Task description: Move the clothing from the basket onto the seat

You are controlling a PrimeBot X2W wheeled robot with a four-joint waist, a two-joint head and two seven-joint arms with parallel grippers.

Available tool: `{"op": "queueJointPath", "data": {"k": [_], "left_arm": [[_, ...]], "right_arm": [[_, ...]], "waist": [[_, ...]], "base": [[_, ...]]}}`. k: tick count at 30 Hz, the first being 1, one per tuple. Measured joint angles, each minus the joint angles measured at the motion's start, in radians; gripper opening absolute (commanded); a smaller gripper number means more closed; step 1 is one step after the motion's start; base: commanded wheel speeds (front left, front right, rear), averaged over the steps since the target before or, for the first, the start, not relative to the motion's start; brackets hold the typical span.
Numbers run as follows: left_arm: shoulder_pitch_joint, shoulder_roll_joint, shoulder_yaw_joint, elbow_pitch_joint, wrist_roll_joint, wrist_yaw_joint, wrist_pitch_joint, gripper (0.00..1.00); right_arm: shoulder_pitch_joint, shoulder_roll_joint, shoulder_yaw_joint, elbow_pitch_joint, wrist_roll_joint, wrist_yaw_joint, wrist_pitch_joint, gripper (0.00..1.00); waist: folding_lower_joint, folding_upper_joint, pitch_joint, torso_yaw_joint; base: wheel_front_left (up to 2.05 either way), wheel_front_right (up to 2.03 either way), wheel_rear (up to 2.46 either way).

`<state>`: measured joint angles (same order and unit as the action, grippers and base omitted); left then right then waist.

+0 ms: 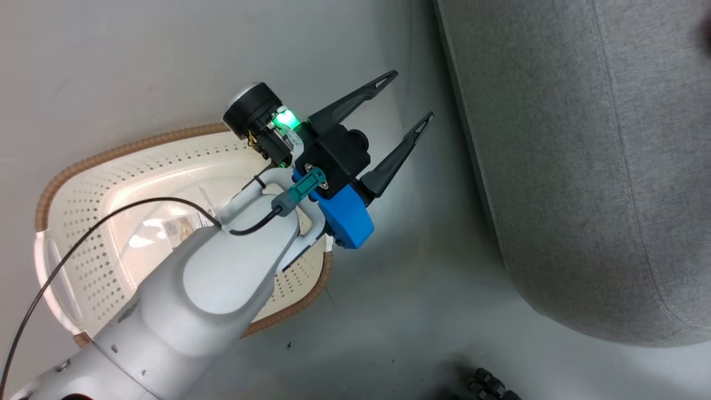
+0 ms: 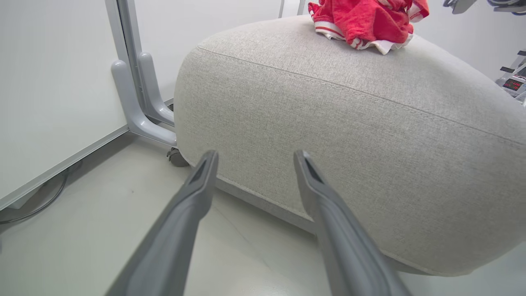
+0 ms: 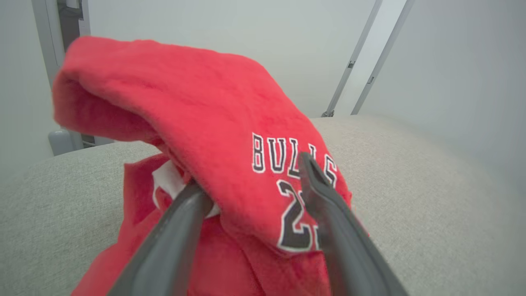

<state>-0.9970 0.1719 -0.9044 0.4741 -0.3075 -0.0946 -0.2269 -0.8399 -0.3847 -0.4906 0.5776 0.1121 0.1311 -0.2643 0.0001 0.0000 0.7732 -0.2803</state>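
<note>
Generally treat the clothing (image 3: 185, 102), heaped atop the seat (image 3: 411, 197), as probably light, limp and prone to snagging, pinch a bunched fold rather than a flat panel, and note right gripper (image 3: 251, 172) spread apart astride the heap, left gripper (image 2: 255, 154) spread apart facing the seat's side.

Clothing (image 3: 197, 102) is fleecy cloth; seat (image 2: 328, 123) coarse woven fabric; basket (image 1: 100, 183) glossy perforated plastic.
</note>
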Motion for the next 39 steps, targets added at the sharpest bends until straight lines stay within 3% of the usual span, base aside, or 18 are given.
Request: {"op": "queueJointPath", "data": {"k": [14, 29, 39], "left_arm": [[0.118, -0.026, 0.077, 0.021, -0.064, 0.04, -0.034, 1.0], [0.393, -0.007, 0.4, -0.135, -0.056, 0.102, -0.035, 1.0], [0.595, -0.04, 0.595, -0.176, -0.005, 0.086, -0.036, 1.0]], "right_arm": [[0.271, 0.02, 0.085, -0.18, -0.015, 0.0, 0.0, 1.0], [0.486, 0.125, 0.272, -0.403, -0.033, 0.0, 0.0, 1.0], [0.595, 0.194, 0.407, -0.422, -0.012, 0.0, 0.0, 1.0]], "waist": [[-0.0001, 0.0, -0.203, 0.037], [-0.0003, 0.0, -0.456, 0.13], [-0.0004, 0.0, -0.59, 0.209]], "base": [[0.0, 0.0, 0.0], [0.0, 0.0, 0.0], [0.0, 0.0, 0.0]]}}
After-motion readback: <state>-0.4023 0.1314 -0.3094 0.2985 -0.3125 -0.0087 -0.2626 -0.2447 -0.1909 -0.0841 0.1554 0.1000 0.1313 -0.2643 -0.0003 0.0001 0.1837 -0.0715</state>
